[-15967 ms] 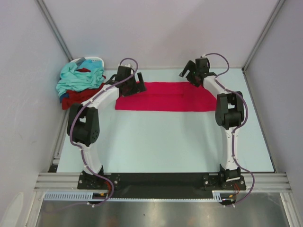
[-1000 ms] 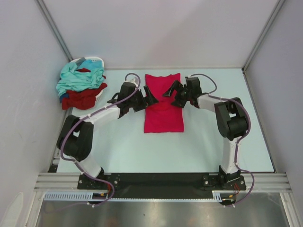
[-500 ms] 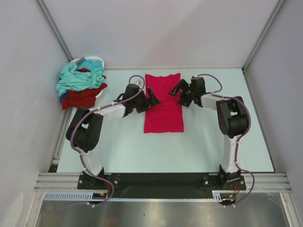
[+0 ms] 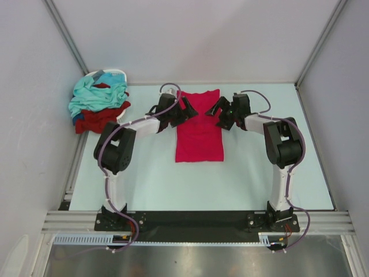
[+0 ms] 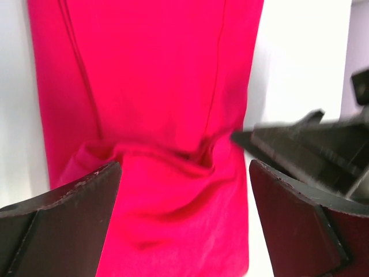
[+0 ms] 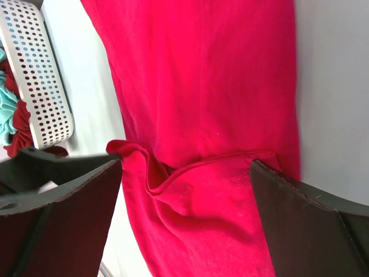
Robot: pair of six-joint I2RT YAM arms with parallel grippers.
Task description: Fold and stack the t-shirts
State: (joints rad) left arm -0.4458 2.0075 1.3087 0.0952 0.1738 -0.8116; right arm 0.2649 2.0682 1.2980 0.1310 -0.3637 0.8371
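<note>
The crimson-pink t-shirt [image 4: 199, 135] lies folded in a narrow strip running front to back in the middle of the table. My left gripper [image 4: 185, 109] is open at the strip's left edge near the far end. My right gripper [image 4: 218, 109] is open at the right edge opposite it. In the left wrist view the shirt [image 5: 161, 86] has a raised fold between my open left gripper's [image 5: 184, 190] fingers. The right wrist view shows the same fold of the shirt [image 6: 202, 86] between my open right gripper's [image 6: 185, 179] fingers. The teal t-shirt [image 4: 95, 93] and the maroon t-shirt [image 4: 99, 119] lie heaped at the back left.
A small white perforated basket [image 4: 109, 73] sits under the heap at the back left corner; it also shows in the right wrist view [image 6: 43, 86]. A bit of dark blue cloth [image 4: 76, 119] shows at the heap's left. Grey walls enclose the table on three sides.
Earlier the pink shirt lay as a wide sideways strip; now it is a narrow lengthwise strip. In the last second my left gripper moved toward the far end, and my right gripper drew slightly right.
</note>
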